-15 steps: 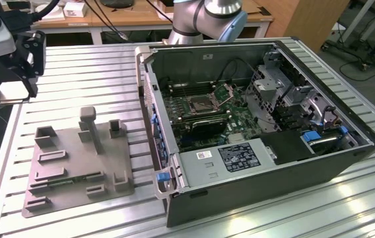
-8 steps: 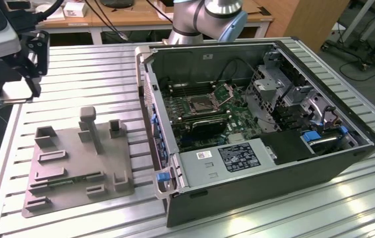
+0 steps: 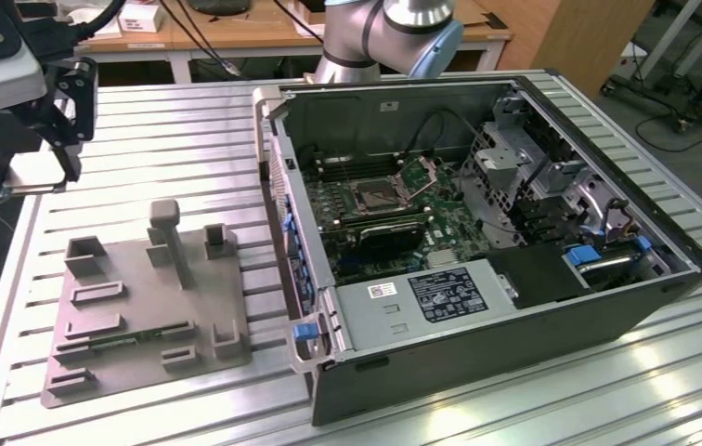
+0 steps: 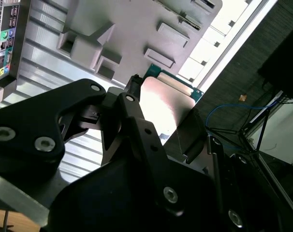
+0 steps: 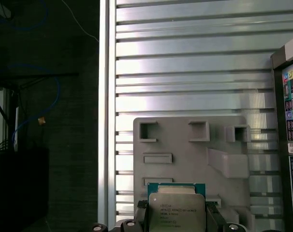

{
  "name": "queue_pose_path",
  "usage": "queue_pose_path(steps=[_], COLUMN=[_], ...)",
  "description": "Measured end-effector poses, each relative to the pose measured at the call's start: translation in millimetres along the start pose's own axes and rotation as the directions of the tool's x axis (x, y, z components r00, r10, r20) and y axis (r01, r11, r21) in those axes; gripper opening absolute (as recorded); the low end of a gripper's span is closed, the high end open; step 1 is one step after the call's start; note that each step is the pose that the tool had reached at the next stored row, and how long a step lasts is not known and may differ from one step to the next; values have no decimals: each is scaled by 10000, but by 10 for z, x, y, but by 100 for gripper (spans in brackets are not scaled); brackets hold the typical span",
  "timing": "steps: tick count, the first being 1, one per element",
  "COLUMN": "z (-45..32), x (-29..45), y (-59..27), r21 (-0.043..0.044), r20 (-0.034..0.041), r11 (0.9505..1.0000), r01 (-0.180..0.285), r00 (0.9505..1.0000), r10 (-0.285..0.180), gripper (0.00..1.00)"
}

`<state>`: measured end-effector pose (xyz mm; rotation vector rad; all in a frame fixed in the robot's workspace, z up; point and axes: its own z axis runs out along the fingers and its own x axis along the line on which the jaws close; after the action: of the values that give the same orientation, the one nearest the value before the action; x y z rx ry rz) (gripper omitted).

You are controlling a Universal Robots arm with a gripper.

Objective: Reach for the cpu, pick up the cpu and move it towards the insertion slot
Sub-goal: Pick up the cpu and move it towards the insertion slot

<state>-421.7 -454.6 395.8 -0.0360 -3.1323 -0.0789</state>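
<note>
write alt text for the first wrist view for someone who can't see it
The tool grips the cpu by two opposite edges, metal top facing the camera, in front of a grey fixture plate with rectangular recesses. The plate lies on a ribbed metal table, with the rear panel of a computer case at one edge.

Chip (image 5: pixel 176 212), silvery top with green border, is gripped on two sides by the gripper's (image 5: pixel 176 218) black fingers (image 5: pixel 140 215), over a grey plate (image 5: pixel 185 159). The plate lies near the ribbed metal table's (image 5: pixel 185 72) edge, beside a computer case (image 5: pixel 291 96).
</note>
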Motion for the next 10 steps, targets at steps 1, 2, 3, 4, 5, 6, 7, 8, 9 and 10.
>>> queue_pose_path(steps=[1,2,3,4,5,6,7,8,9,10], z=[0,0,0,0,-1,-4,-10,-23,-37,-53], x=[0,-1,-1,-2,-2,-4,-4,-4,-4,-4], y=[0,0,0,0,0,0,0,1,2,2], r21=[0,1,1,0,1,2,2,2,1,1], r20=[0,0,-1,0,-2,-1,-2,-2,-1,-1], r11=[10000,10000,10000,10000,10000,10000,10000,10000,10000,10000], r01=[-1,-1,-1,0,0,0,0,0,0,0], r00=[10000,10000,10000,10000,10000,10000,10000,10000,10000,10000], r10=[1,1,1,0,0,0,0,0,0,0], gripper=[54,54,54,54,54,54,54,54,54,54])
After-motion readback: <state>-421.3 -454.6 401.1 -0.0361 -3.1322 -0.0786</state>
